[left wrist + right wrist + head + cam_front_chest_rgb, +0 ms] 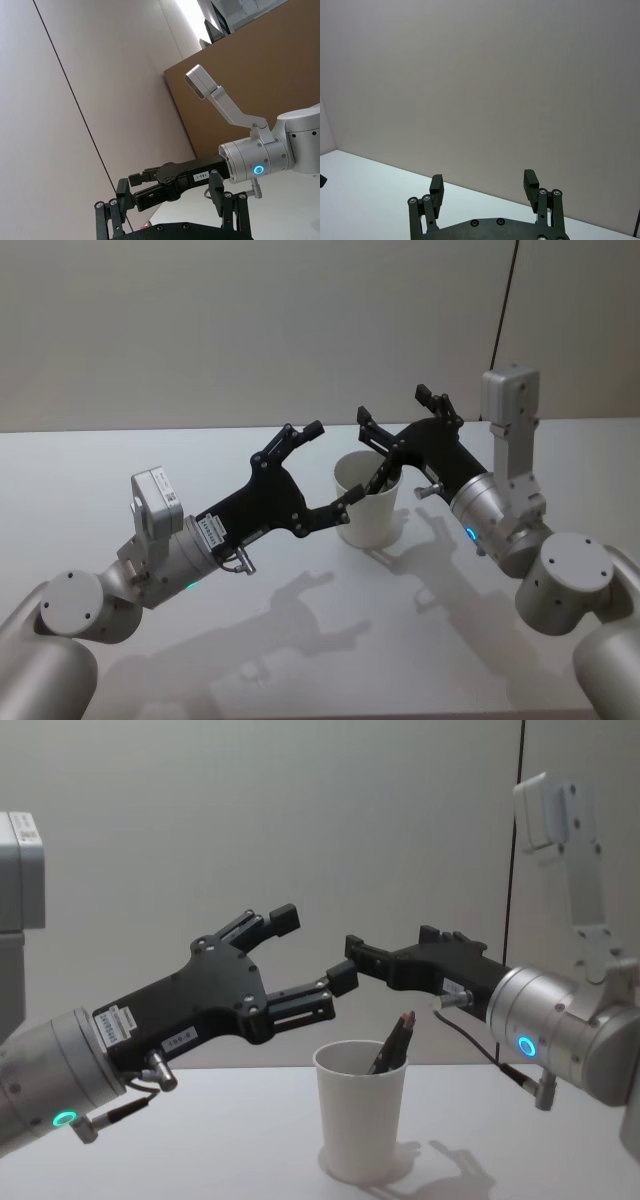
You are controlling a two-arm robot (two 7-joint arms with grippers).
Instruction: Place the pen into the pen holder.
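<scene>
The left gripper (305, 952) hangs in the air with its fingers spread wide and nothing between them, its lower fingertip just above and to the left of the rim of the pen holder (361, 1122). Facing it from the other side, the right gripper (385, 952) is also spread and empty, its fingertips pointing toward the left one with a small gap of open air between the two. Below that gap the pen holder, a white paper cup, stands upright on the white table (200, 660), and the pen (392, 1043) already leans inside it, its dark upper end sticking out past the rim toward the right gripper. In the head view the left gripper's lower finger (340, 508) crosses in front of the cup's near-left wall, and the right gripper's inner finger (372, 430) reaches over the cup's far rim. Both forearms rise from the near table edge and slope upward and inward toward the cup. Around the cup the tabletop lies bare out to the far edge at the plain wall (250, 330).
</scene>
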